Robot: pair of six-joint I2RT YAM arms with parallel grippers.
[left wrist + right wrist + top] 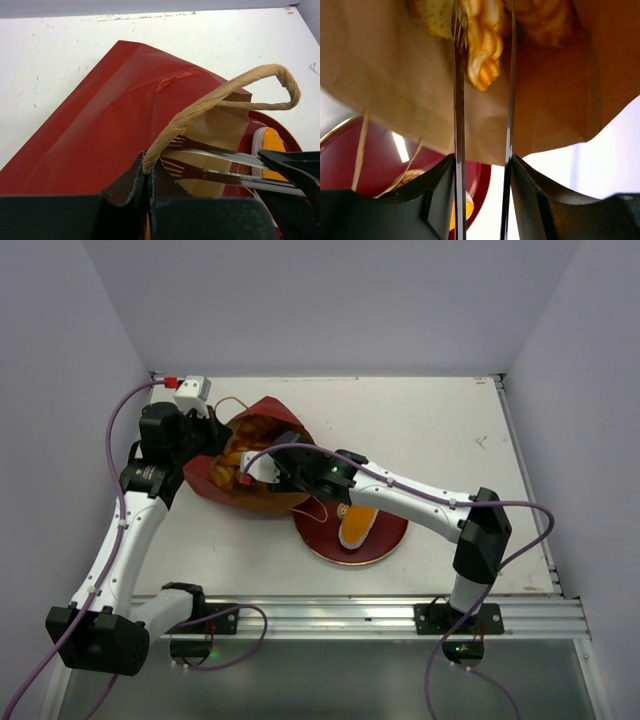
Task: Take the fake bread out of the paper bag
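1. Closest up, left gripper [148, 181] pinches the paper bag [110, 130] rim tight.
2. Inside the bag, right gripper [484, 22] has a finger each side of a twisty fake bread [485, 65]; squeezing or not, I can't tell.
3. If I pull with a loose hold, it may slip back.

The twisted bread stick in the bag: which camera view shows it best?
Right wrist view: the twisted bread stick lies close up inside the paper bag, between the fingers of the right gripper. Top external shows only golden patches in the bag's mouth; left wrist shows the bag's red outside, not this bread.
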